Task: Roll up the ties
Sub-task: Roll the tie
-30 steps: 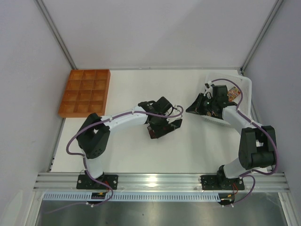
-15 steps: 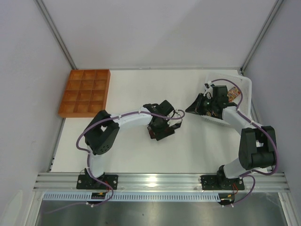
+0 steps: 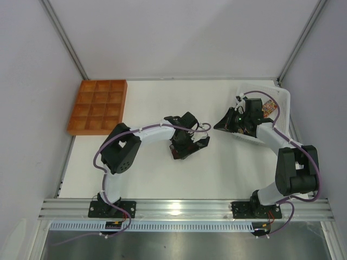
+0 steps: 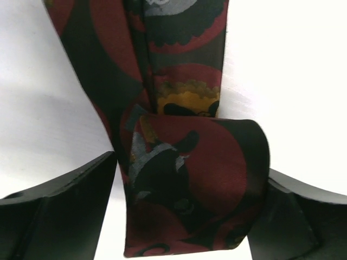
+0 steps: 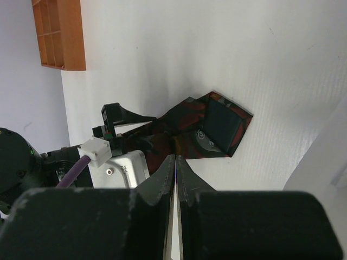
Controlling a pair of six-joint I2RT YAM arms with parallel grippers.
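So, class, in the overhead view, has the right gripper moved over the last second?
No. The right gripper sits at the same spot by the white basket's left edge, tip pointing left.

A robotics lab test cell: a bare white table (image 3: 162, 179) is boxed in by plain pale walls with metal frame posts running to the upper corners. Along the bottom of the top view, an aluminium rail (image 3: 184, 206) carries two bolted-down arms (image 3: 116, 157) with purple cables (image 3: 89, 157) looped along them.

An orange compartment tray (image 3: 97, 107) and a white basket (image 3: 286, 96) rest on the table (image 3: 157, 100).
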